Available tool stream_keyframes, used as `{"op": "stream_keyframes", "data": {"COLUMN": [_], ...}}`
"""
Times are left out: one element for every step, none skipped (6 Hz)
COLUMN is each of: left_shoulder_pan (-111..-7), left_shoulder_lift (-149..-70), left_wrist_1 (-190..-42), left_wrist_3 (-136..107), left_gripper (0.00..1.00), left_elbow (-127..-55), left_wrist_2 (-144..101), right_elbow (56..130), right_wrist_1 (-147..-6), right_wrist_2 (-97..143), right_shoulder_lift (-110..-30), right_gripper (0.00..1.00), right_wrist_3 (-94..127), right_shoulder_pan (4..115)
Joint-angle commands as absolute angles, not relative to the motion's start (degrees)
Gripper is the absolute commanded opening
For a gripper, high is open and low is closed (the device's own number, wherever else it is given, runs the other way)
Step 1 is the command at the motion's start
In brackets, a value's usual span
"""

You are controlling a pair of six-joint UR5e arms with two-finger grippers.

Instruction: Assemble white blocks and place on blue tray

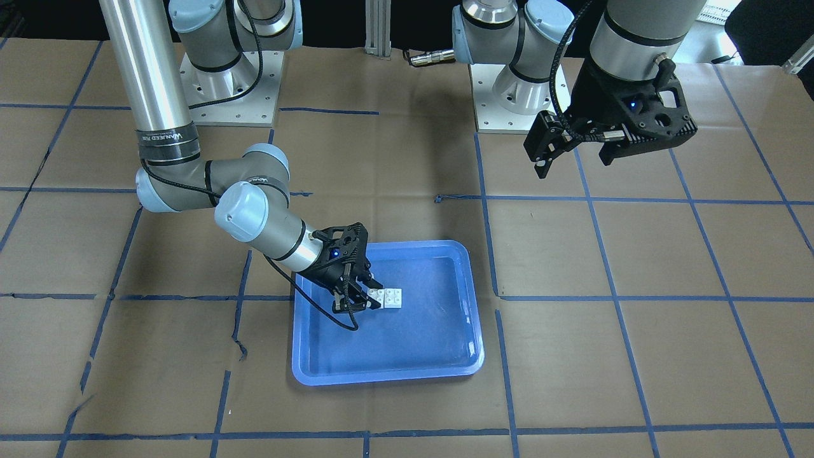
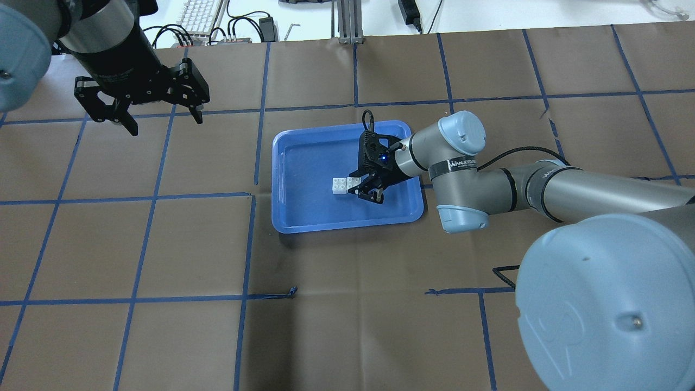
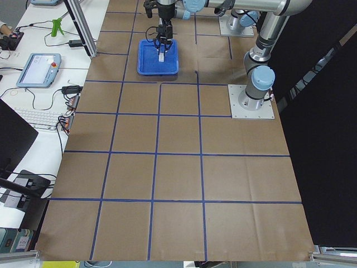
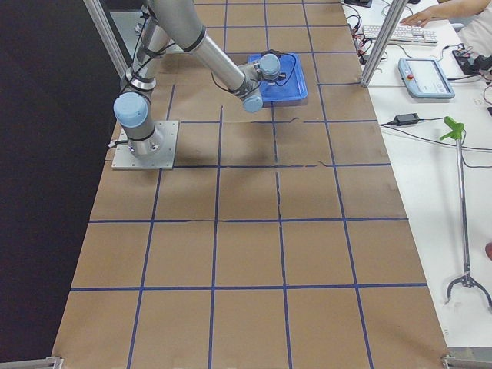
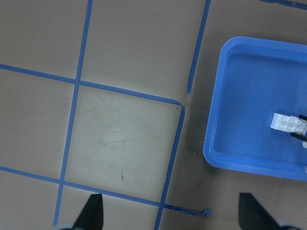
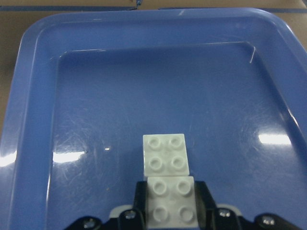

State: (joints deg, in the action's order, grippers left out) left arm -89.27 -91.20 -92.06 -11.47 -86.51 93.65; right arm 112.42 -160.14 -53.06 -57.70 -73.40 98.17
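The two white blocks [image 1: 389, 297] lie joined end to end on the floor of the blue tray [image 1: 381, 378], near its middle. My right gripper [image 1: 367, 296] reaches low into the tray, its fingers closed against both sides of the nearer block. In the right wrist view the gripper [image 6: 170, 213] holds that block, and the other block [image 6: 164, 153] sticks out ahead of it. My left gripper [image 2: 157, 117] hangs open and empty high over the table, well away from the tray [image 2: 347, 225]. Its view shows the tray's corner [image 5: 249, 165] and the blocks [image 5: 288, 123].
The table is covered in brown paper with a blue tape grid [image 2: 250, 244]. The arm bases [image 1: 229, 83] stand at the robot's side. A keyboard and cables [image 2: 201, 16] lie beyond the far table edge.
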Motion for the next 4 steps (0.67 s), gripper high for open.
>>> {"op": "stream_keyframes", "data": {"left_shoulder_pan": [-89.30,-89.30,-89.30,-89.21], "left_shoulder_lift": [-91.58,-91.58,-91.58,-91.58], "left_wrist_1": [-92.11,-92.11,-92.20,-92.11], "left_wrist_3": [-11.51,-11.51,-11.51,-11.51], "left_gripper": [1.00,1.00,1.00,1.00], "left_elbow": [-86.92,-86.84,-86.49,-86.48], "left_wrist_2": [93.43,93.43,93.43,92.38], "right_elbow": [112.41,112.41,112.41,112.41], "right_wrist_1": [-160.14,-160.22,-160.22,-160.40], "right_wrist_2": [-52.82,-52.82,-52.82,-52.74], "right_shoulder_lift": [-57.66,-57.66,-57.57,-57.22], "right_gripper": [0.49,0.52,0.54,0.57], "right_wrist_3": [-73.39,-73.39,-73.30,-73.30], "right_shoulder_pan": [98.17,98.17,98.17,98.17]}}
